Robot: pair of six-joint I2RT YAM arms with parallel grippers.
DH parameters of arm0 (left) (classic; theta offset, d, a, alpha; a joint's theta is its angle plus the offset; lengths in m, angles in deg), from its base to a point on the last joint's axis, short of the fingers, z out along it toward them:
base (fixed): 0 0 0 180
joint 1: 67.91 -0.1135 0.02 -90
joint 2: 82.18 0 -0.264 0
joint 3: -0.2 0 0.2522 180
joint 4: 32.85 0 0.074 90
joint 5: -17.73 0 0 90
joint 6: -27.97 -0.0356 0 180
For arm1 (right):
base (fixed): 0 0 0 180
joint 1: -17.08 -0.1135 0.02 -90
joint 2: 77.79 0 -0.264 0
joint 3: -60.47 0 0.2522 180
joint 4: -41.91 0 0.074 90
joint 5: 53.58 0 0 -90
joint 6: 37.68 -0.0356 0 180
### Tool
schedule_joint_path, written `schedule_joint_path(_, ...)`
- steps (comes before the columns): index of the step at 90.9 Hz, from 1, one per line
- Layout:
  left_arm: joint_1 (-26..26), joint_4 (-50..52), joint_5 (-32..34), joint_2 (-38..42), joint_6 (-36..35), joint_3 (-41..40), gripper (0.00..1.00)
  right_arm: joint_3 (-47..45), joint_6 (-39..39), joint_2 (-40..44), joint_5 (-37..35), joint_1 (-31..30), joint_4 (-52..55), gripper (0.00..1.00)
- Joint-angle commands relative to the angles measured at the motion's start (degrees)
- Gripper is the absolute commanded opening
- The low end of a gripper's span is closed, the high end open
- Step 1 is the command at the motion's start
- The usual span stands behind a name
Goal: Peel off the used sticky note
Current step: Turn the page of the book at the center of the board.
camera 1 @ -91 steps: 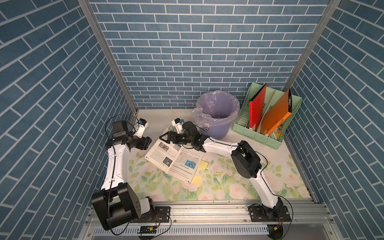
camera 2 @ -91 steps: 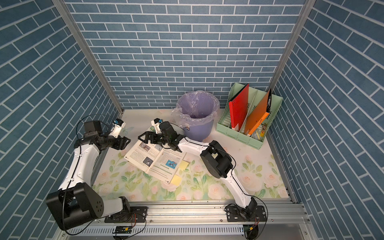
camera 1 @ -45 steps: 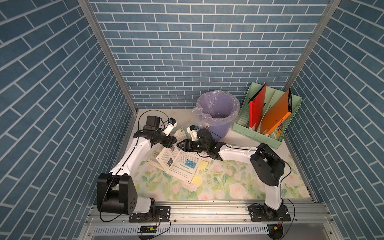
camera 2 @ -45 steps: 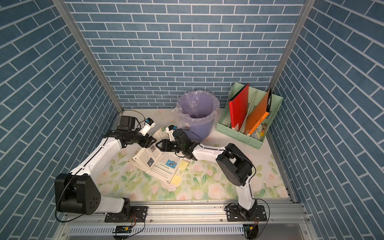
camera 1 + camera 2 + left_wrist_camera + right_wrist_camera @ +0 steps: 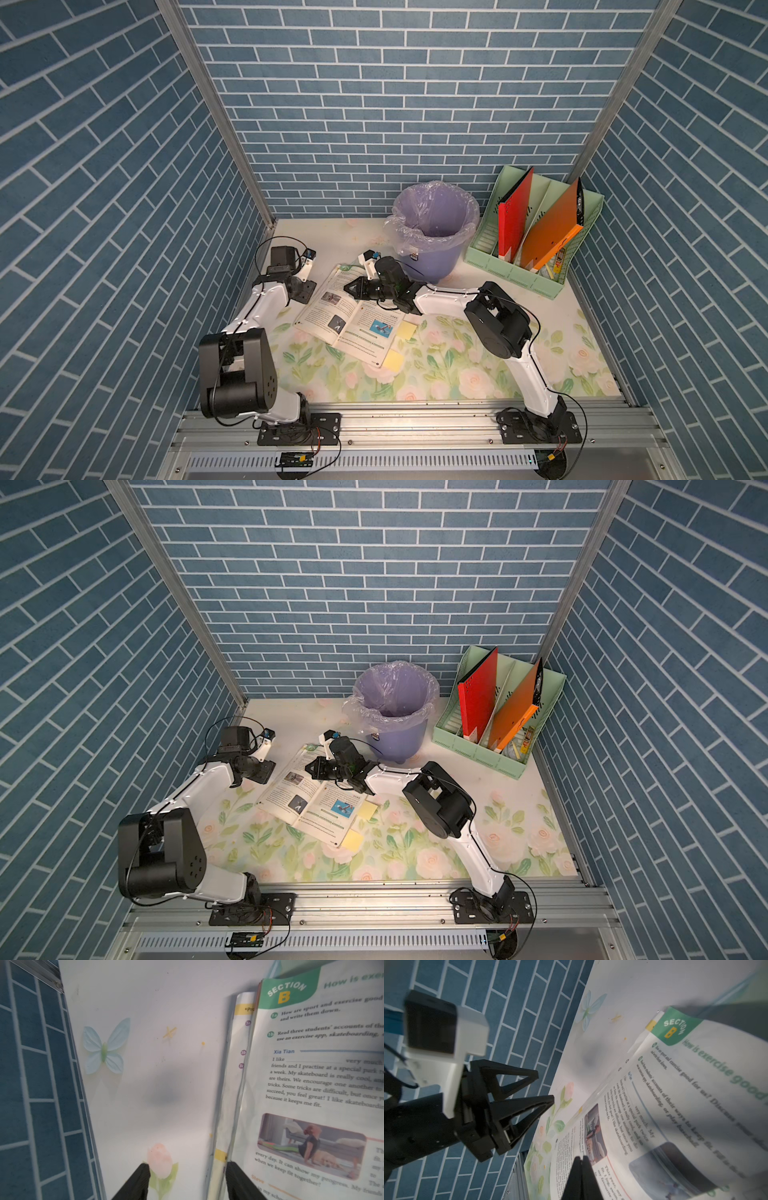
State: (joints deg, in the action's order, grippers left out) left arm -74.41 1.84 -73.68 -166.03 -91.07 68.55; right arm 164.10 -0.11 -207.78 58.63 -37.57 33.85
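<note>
An open textbook [image 5: 349,316] lies on the flowered table. Two yellow sticky notes [image 5: 406,331] [image 5: 392,360] stick out from its right-hand edge, seen in both top views [image 5: 366,811]; I cannot tell which is the used one. Neither shows in the wrist views. My right gripper [image 5: 346,287] hovers over the book's left page with its jaws shut on nothing [image 5: 581,1159]. My left gripper [image 5: 306,289] stands open at the book's left edge [image 5: 187,1169], one finger [image 5: 230,1169] over the page edges, the other over bare table. From the right wrist, the left gripper [image 5: 545,1087] also looks open.
A purple bin [image 5: 432,262] with a plastic liner stands just behind the book and the right arm. A green file rack [image 5: 511,272] with red and orange folders is at the back right. The left brick wall [image 5: 31,1084] runs close beside the left gripper.
The right gripper has gone from open to shut over the left page. The left gripper swung in over the book's far corner, then drew back to its left edge.
</note>
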Motion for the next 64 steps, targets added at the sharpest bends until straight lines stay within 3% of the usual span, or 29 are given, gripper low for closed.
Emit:
schedule_joint_path(1, 0.2, -1.6, 1.0, -0.2, -1.3, -3.1, 0.63, 2.3, 1.2, -2.5, -0.9, -0.5, 3.7, 0.1)
schedule_joint_path(27, 0.6, 6.0, -11.5, 5.9, 3.1, 3.6, 0.64, 15.3, 3.1, -12.3, -1.8, -1.5, 11.6, 0.1)
schedule_joint_path(40, 3.2, 5.1, -12.0, 4.3, 5.1, -0.5, 0.64, 18.6, 3.1, -12.9, -1.1, -1.3, 13.0, 0.11)
schedule_joint_path(49, 4.5, 1.6, -11.1, 1.2, 7.2, -3.8, 0.63, 11.8, 4.6, -5.5, -2.0, -0.7, 10.5, 0.17)
schedule_joint_path(64, 6.2, -4.0, -9.2, -2.7, 8.7, -6.3, 0.62, -9.6, 5.1, 12.2, -4.1, -0.3, 4.7, 0.41)
